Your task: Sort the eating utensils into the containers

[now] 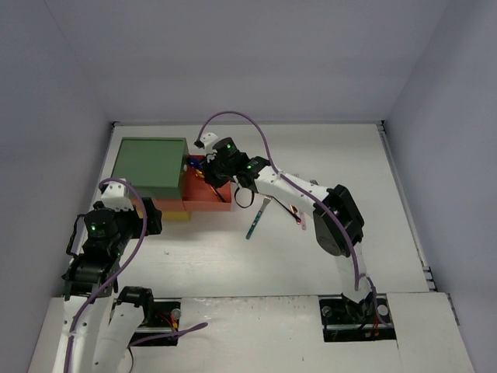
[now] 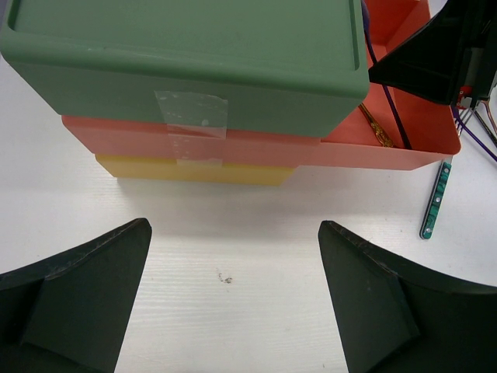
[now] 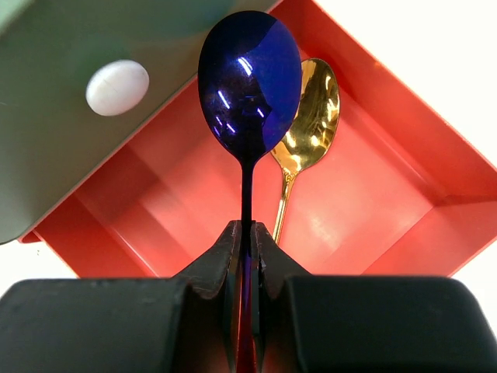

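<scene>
No readable txt, labels, nos. or signs in any view.

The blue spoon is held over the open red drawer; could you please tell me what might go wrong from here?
1. The right gripper pinches only the thin handle of the blue spoon, with the bowl far out, so it may pivot or slip.
2. The green box top overhangs the red drawer beside the bowl and could catch it.
3. Dropped here, it may land on the gold spoon and bounce.
</scene>
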You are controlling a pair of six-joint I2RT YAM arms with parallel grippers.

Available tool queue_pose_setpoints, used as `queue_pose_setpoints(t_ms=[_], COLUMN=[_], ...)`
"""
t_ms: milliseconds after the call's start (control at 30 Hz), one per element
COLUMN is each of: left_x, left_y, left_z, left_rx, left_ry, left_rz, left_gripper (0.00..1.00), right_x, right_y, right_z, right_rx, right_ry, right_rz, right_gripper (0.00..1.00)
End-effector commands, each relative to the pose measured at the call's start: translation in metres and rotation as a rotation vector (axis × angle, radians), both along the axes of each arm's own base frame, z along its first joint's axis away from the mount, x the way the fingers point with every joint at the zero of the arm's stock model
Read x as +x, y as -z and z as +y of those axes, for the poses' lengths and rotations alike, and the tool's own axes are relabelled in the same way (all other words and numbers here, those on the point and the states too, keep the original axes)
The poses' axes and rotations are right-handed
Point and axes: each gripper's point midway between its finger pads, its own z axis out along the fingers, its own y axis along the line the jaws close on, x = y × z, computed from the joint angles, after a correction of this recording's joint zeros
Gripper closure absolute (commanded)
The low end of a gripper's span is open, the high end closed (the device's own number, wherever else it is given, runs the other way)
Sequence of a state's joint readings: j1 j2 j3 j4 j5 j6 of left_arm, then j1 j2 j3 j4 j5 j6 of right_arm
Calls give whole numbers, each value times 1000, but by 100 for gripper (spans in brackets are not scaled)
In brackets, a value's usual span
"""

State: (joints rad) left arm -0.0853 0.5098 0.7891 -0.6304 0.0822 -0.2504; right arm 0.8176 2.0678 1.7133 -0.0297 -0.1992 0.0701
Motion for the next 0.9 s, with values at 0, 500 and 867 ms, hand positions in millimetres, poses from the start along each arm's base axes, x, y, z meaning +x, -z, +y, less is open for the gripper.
queue_pose_setpoints(t_ms=[0,500,867], left_x=[11,11,11], left_y=[-15,-15,-14], left_z=[-4,-4,-4], left_rx=[-17,-15,-16], left_ry=[13,10,13], left_rz=[-55,-52,-50], left_gripper=[13,13,13], right_x=[2,0,2], right_y=[-54,-48,-81], right_z=[6,-6,-3], right_rx=[97,60,89], right_ry=[-14,23,11], right_rz=[-88,-73,-125], right_gripper=[97,100,56])
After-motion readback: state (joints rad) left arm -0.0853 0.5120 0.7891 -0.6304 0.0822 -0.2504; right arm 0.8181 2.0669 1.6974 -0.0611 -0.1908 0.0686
